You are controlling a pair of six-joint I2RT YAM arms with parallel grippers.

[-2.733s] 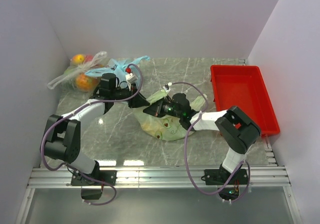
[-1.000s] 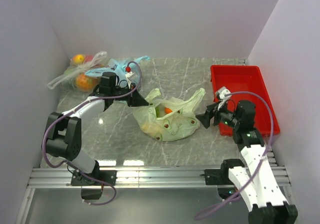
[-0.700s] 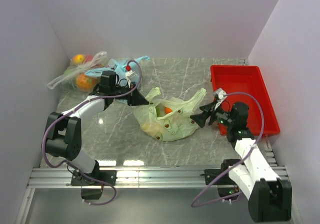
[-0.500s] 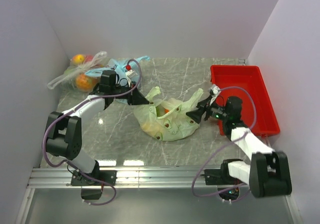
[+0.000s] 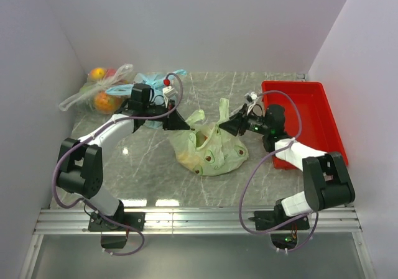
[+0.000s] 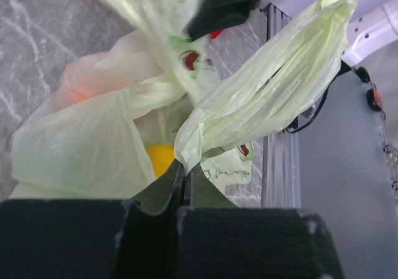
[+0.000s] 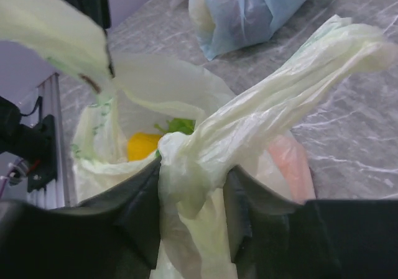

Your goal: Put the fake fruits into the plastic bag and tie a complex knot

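The pale green plastic bag sits in the middle of the tabletop. Its mouth is open and its two handles are pulled up and apart. The left gripper has its jaws pressed together on the left handle. The right gripper has its jaws closing around the bunched right handle, and the end of it sticks up. Inside the bag I can see a yellow fruit and some green grapes. A red tray lies along the right edge. A light blue bag and a clear bag with fruit sit in the far left corner.
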